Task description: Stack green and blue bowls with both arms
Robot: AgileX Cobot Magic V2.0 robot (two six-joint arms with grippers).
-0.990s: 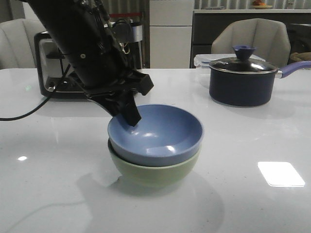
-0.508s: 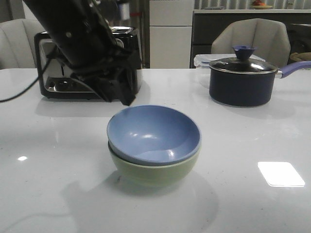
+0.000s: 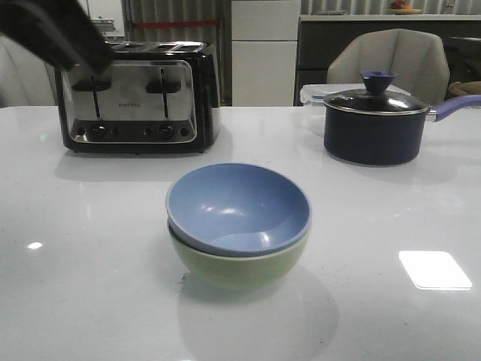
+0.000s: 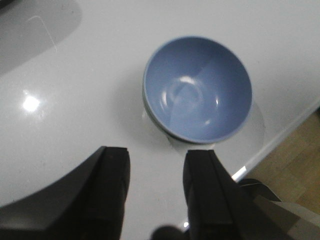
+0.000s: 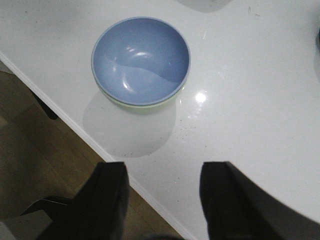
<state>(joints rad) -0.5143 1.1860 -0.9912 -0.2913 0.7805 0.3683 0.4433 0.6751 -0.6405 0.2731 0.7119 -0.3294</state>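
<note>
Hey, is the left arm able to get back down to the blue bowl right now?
Probably yes. The left gripper is open above the table with nothing between it and the blue bowl, nested in the green bowl.

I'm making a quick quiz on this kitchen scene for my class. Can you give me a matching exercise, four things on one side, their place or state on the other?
Things:
1. blue bowl
2. green bowl
3. saucepan
4. toaster

Places or states:
A. back left on the table
B. lidded, back right on the table
C. nested in the other bowl
D. at the bottom of the stack, on the table

Pairs: 1-C, 2-D, 3-B, 4-A
</note>
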